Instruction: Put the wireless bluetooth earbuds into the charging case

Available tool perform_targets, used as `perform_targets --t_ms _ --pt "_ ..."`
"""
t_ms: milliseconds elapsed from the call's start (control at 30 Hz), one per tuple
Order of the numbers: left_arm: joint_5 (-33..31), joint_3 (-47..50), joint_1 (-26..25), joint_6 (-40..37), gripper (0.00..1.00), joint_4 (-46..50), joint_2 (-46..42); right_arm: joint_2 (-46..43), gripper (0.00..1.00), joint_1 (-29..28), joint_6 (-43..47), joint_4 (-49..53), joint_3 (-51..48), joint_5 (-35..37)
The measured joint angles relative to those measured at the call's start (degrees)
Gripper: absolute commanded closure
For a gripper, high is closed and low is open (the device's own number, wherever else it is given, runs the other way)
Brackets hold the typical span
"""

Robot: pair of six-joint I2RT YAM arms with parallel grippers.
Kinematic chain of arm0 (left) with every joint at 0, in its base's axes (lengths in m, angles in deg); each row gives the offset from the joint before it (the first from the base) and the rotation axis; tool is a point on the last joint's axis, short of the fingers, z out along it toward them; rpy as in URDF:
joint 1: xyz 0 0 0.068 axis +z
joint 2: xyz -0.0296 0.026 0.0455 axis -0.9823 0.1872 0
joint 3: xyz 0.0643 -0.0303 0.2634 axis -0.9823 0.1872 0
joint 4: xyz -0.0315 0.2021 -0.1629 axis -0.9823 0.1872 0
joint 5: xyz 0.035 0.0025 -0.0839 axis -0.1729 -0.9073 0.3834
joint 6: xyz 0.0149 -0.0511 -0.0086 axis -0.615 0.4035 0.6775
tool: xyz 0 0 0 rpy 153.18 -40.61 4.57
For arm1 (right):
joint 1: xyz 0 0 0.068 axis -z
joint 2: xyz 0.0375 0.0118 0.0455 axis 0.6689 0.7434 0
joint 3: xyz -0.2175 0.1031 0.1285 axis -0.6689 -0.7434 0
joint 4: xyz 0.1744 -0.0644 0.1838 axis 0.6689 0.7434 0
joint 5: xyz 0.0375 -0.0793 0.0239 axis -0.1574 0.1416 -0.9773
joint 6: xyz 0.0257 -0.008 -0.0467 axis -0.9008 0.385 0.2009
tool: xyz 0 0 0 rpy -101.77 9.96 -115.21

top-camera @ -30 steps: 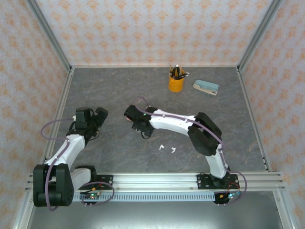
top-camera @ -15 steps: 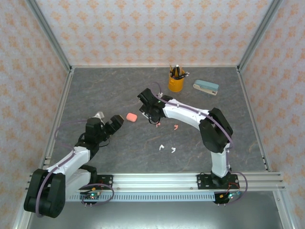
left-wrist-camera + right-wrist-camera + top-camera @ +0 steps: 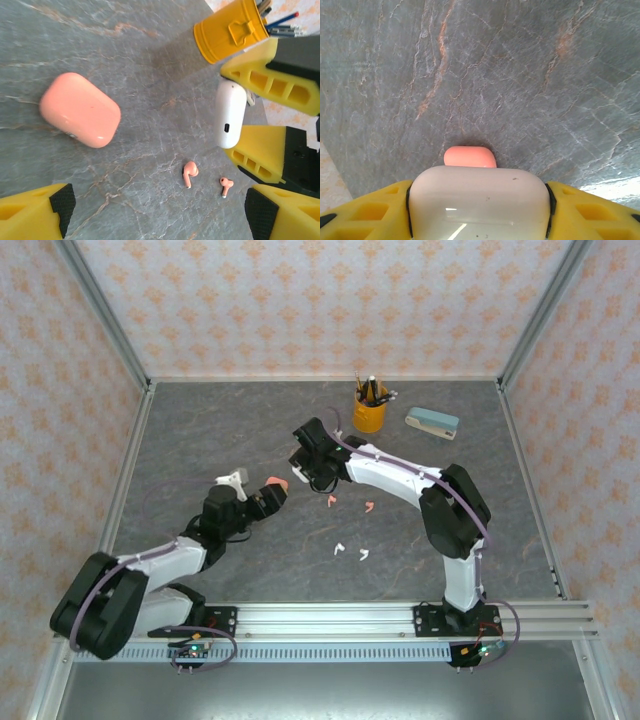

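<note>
1. Left gripper (image 3: 159,210): jaws wide apart, nothing between them, hanging just on the near side of the pink case (image 3: 80,110).
2. Right gripper (image 3: 304,466): clamped on the white case (image 3: 479,202), which sits lengthwise between its yellow fingers (image 3: 367,210), just right of the pink case.
3. The pink case is closed and lies flat on the table (image 3: 200,440).
4. Two pink earbuds (image 3: 190,172) lie loose to the right of the pink case and apart from each other.
5. Two white earbuds (image 3: 340,548) lie nearer the arm bases than the pink case and to its right.
6. Yellow pen cup (image 3: 369,412) stands well beyond the pink case, with a teal-and-white block (image 3: 432,423) farther right.
7. The table is grey and marble-veined. Wallpapered walls (image 3: 320,300) with an orange pattern close it in on three sides, with metal posts at the corners.
8. A second ago the left gripper was back by the left wall and the right arm covered the pink case. Now the left is up at it and the right has shifted toward the cup. The white earbuds are unmoved.
</note>
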Motion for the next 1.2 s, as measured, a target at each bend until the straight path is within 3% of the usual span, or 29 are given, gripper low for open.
perform_targets --t_ms 567,833,1200 --pt "0.1 -8.5 -2.3 -1.2 0.35 -13.5 16.6 -0.9 0.42 0.0 -2.4 -2.4 0.0 -3.4" --pt "0.5 -10.2 -2.7 -0.2 0.44 -17.8 19.1 -2.7 0.42 0.8 -3.2 -3.5 -1.1 -3.9" --pt "1.4 -11.3 -3.1 0.8 0.67 -20.3 20.8 -2.7 0.42 1.0 -3.6 -4.9 -2.3 -4.4"
